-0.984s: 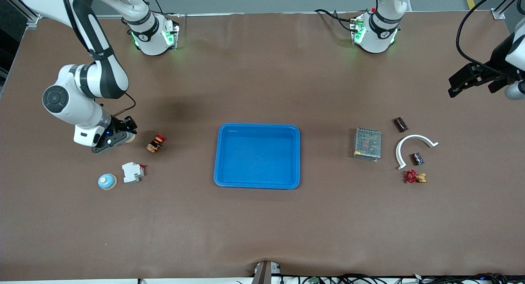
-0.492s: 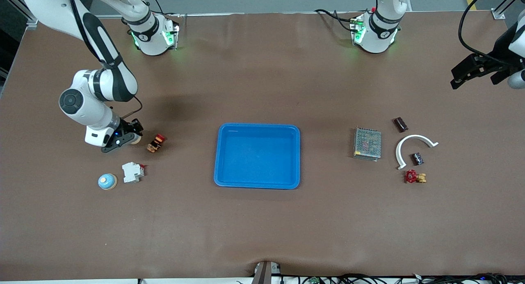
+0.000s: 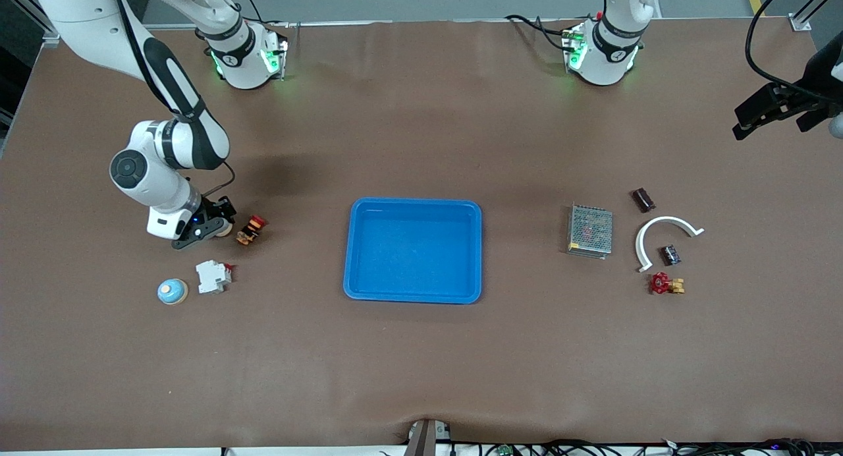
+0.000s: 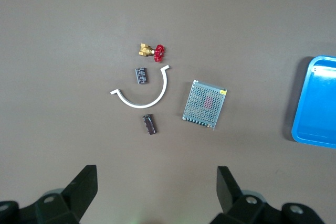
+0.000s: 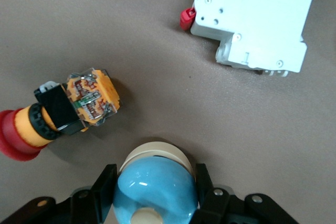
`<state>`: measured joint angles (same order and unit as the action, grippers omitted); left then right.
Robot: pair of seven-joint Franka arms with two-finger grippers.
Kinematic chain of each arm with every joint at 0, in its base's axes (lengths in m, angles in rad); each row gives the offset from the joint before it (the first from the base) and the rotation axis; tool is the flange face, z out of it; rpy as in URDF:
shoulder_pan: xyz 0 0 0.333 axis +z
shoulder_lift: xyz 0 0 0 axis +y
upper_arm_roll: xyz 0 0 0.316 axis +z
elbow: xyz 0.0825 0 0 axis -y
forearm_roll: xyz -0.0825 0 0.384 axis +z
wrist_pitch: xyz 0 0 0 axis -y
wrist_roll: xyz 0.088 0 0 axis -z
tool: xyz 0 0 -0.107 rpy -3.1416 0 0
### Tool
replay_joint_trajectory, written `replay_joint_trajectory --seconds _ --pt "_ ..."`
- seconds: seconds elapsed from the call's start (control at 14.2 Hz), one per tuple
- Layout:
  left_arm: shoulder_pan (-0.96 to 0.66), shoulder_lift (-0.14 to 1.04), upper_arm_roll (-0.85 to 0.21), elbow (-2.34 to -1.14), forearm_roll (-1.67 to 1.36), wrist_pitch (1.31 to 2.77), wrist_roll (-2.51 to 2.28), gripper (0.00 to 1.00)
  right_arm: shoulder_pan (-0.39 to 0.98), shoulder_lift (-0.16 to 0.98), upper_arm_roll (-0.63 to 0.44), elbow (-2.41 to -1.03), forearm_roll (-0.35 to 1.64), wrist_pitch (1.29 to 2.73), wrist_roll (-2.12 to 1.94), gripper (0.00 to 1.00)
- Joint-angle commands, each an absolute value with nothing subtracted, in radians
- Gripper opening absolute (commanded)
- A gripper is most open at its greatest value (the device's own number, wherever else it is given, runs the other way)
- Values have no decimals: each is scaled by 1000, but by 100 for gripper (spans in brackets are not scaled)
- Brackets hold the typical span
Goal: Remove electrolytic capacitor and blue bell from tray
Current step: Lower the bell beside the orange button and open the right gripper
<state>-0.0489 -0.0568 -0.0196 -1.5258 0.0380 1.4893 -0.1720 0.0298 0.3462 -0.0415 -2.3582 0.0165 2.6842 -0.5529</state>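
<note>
Up front, the right pincer [image 3: 209, 227] hangs over the brown worktop [image 3: 421, 364] toward the right arm's end from the blue plastic tray [image 3: 413, 250]. Left wrist view: the left pincer [image 4: 157, 192] gapes wide above a small dark cylindrical capacitor [image 4: 149, 124]. Right wrist view: fingers [image 5: 105, 187] clench a pale blue domed bell [image 5: 156, 191].
</note>
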Motion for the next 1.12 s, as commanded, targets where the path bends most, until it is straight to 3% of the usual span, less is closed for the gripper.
replay_joint_trajectory --seconds 0.0,0.21,0.28,0.56,0.7,1.05 --pt "-28 -80 -37 -1546 17 1489 -147 100 9 341 -23 -2375 6 2704 -565 32" --pt "-26 -80 -41 -1548 17 1489 -147 100 9 341 -21 -2370 6 2703 -561 96" --pt "-26 -80 -43 -1551 17 1491 -147 100 8 341 -21 -2368 6 2701 -561 100" --pt "-26 -80 -49 -1554 17 1494 -150 100 11 327 -21 -2318 9 2643 -546 100" --pt "-25 -74 -86 -1554 18 1494 -169 100 14 315 -20 -2200 12 2436 -528 100" --pt "-26 -69 -112 -1562 20 1503 -170 100 64 324 -21 -1742 -18 1830 -321 100"
